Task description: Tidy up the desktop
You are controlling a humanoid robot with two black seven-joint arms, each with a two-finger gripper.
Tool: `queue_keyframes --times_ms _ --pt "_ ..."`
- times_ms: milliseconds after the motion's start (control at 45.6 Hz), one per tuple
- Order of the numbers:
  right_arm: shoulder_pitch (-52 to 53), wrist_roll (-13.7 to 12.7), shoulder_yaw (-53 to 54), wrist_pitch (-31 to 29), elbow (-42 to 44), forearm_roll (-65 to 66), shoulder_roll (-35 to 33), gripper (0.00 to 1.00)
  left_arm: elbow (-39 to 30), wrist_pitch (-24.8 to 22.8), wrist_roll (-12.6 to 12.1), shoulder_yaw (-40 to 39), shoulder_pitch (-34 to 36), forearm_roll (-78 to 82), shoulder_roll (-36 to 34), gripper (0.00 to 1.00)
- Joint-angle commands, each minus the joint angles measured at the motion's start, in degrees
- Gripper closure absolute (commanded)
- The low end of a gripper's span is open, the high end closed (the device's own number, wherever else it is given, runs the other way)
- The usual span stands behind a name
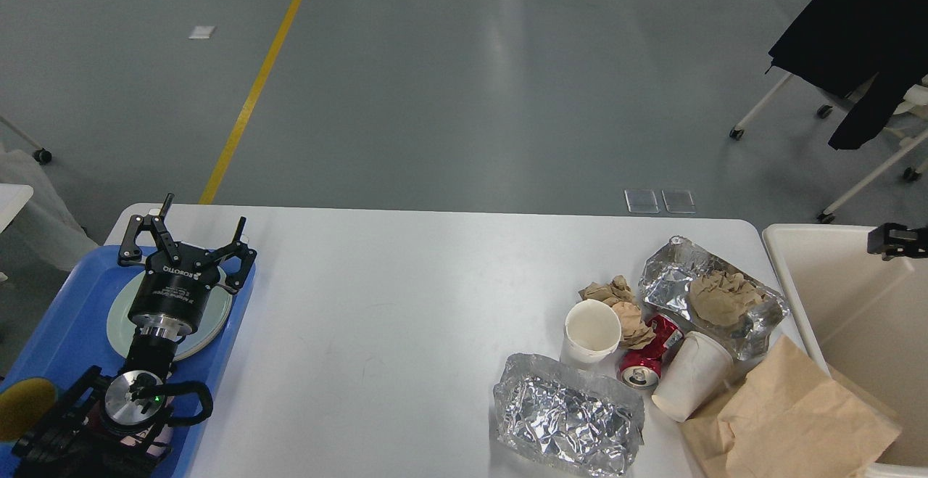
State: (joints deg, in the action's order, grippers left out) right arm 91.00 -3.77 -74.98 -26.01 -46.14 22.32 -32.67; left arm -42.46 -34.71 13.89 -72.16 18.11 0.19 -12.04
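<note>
So, white desk [377,304] long axis running left-right, near edge cut off, my left tool [190,240] spread wide, empty, over blue tray [65,333], right tool [895,240] mostly out of frame, can't tell its state

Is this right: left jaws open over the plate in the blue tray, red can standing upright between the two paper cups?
Not quite. The head view shows the red can lying on its side, crushed, between the two paper cups. The rest holds: left gripper jaws open over the plate in the blue tray.
</note>
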Motion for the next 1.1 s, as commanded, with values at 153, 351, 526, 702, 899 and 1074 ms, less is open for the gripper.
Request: queue_keyframes --times_ms 153,351,526,702,899,1074 --pt "26.0 0.0 -7.5 -13.8 -25.6 -1.6 12.6 0.00 0.0 0.0 0.1 0.0 -0.1 0.0 0.0 0.03" --pt "42.7 0.1 -7.0 -12.3 -46.6 -7.1 14.8 0.00 0.1 0.1 0.1 0.0 -0.1 0.0 0.0 0.03" --pt "50.1 0.3 -5.6 -10.1 -53.5 -8.8 14.7 0.13 0.1 0.0 0.1 0.0 -0.1 0.0 0.0 0.03" --pt "49.1 0.6 -5.9 -6.2 -53.4 -7.8 13.8 0.14 0.1 0.0 0.1 0.0 -0.1 0.0 0.0 0.03" --pt "38.9 0.2 -5.8 5.3 -53.2 -6.7 9.4 0.23 0.1 0.0 0.0 0.0 -0.1 0.0 0.0 0.03" --pt "30.3 1.3 -5.2 7.2 -50.7 13.8 2.5 0.21 0.1 0.0 0.0 0.0 -0.1 0.0 0.0 0.03"
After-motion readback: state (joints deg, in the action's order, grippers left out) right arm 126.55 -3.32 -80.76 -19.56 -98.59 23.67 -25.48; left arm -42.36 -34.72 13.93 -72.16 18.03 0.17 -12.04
